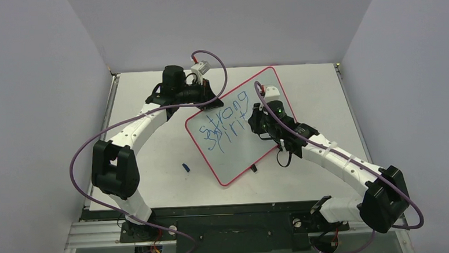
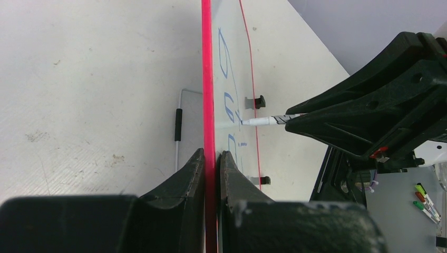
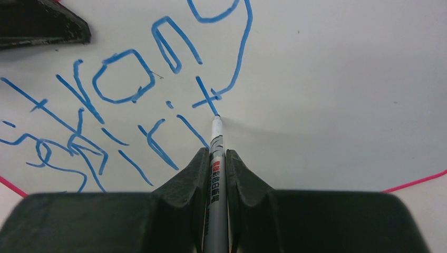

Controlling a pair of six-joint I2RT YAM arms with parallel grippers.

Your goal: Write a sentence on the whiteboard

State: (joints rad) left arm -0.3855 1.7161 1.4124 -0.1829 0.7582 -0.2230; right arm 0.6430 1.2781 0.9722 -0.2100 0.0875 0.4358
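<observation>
**Hidden / unclear:**
- Top view: right arm (image 1: 328, 153) covers the right part of the whiteboard (image 1: 238, 160), but the end of line 2 is vis. there.
- Left wrist view: board is seen edge-on. Script is squeezed to slivers, unreadable.
- Right wrist view: text is cut off at left and top. First letters of line 2 overlap into a scribble.
- The board is raised at the clamped edge.

**Counts:**
- 1 whiteboard, mid-table (image 1: 325, 92), turned diagonal, btwn the two arms.
- The sentence (image 1: 228, 123): 2 lines of blue script, "strong" over "spirit".
- 1 marker (image 3: 216, 174) in the right gripper, a few more at the lower right of the left wrist view.
- 2 black clips (image 2: 258, 101) on the rim opposite the clamp.
- 1 thin wire (image 2: 179, 126) w/ black sleeve, just beside the board's back face.
- 1 small blue item (image 1: 185, 167) on the table, near the board's left edge but apart from it.

**Grippers:**
- left gripper (image 2: 212, 155) pinches the red rim at the board's far-left edge, one finger on each face.
- right gripper (image 3: 217, 153) is pressed together on the marker barrel. Marker tip touches the board at the foot of the last "t".
</observation>
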